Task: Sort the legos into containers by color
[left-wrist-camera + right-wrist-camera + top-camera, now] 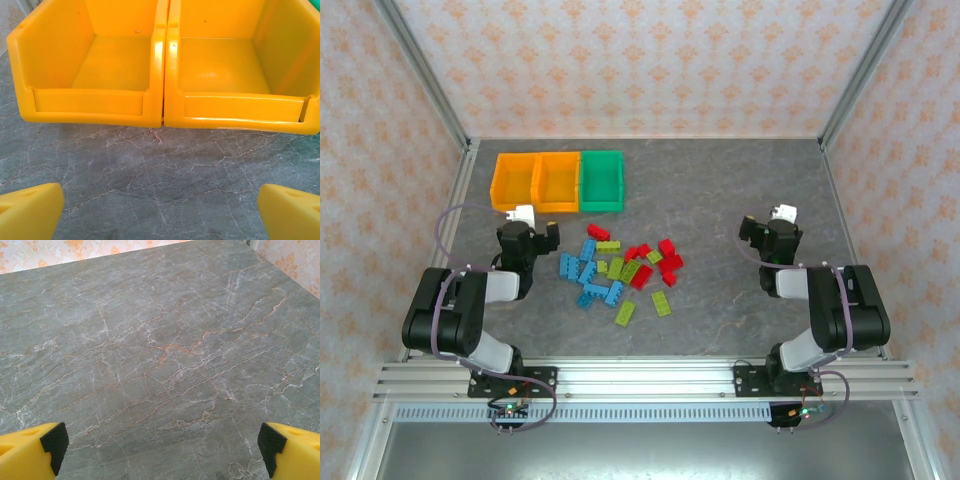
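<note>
Top external view, upper left: a left orange bin (512, 206), a middle orange bin (558, 205) and a green bin (602, 204) stand in a touching row. Just below the orange pair, the left gripper (160, 215) faces them, spread wide, holding nothing. Red, blue and green legos (617, 268) lie scattered mid-frame. Right gripper (160, 450), equally wide and empty, hangs over bare table (160, 340), well apart from them.

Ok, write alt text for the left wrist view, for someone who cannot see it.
Two empty orange bins, left bin and right bin, stand touching side by side on a grey marbled table, low front walls toward the camera. The left gripper is open, its yellow fingertips in the bottom corners, holding nothing.
</note>
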You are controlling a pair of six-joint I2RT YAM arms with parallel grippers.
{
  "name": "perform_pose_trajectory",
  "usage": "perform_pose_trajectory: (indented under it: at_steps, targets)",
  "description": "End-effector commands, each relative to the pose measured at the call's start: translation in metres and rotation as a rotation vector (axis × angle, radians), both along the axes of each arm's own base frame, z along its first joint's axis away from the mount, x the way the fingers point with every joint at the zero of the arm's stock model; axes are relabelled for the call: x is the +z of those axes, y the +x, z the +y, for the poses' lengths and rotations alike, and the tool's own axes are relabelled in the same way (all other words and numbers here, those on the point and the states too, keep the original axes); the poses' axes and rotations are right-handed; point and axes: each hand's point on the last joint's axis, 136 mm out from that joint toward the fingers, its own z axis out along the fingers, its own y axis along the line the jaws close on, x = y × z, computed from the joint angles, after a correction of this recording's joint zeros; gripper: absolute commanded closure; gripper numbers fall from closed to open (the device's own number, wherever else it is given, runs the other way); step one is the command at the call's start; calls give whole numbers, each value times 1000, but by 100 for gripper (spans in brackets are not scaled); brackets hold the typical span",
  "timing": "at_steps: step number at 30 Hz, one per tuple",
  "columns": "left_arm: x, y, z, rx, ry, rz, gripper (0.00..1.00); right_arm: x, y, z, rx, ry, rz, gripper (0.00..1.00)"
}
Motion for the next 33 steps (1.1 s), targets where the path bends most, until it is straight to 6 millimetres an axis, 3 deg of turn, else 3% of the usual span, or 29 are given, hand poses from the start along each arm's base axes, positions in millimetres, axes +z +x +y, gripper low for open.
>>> perform_pose_trajectory:
  at_steps: [1, 4, 7, 10, 12, 16, 18, 21, 25, 29, 33]
  targets:
    - [18, 9, -2, -8, 12, -57, 0, 22, 2, 2, 6, -13, -8, 1]
    - [20, 9, -2, -7, 15, -53, 0, 53, -20, -18, -177, 78, 33, 0]
    - [37, 1, 4, 56, 43, -68, 0, 81, -50, -5, -233, 271, 90, 2]
    - [63, -13, 21, 218, 36, -24, 3, 100, -72, 38, -107, 432, 197, 4]
    - [75, -16, 22, 280, 8, 22, 4, 112, -83, 77, 40, 480, 262, 5]
    - [95, -23, -4, 254, -103, 112, 6, 120, -111, 143, 275, 425, 444, 5]
    - [99, -37, -25, 230, -198, 184, 8, 115, -125, 171, 361, 378, 546, 5]
    - [97, -66, -61, 156, -297, 277, 11, 113, -141, 205, 464, 332, 615, 5]
    - [81, -105, -100, 48, -294, 334, 15, 102, -142, 231, 516, 334, 645, 5]
    - [52, -134, -90, 68, -188, 440, 24, 96, -137, 236, 510, 327, 653, 5]
    - [38, -129, -101, 31, -200, 496, 37, 94, -131, 240, 498, 336, 648, 5]
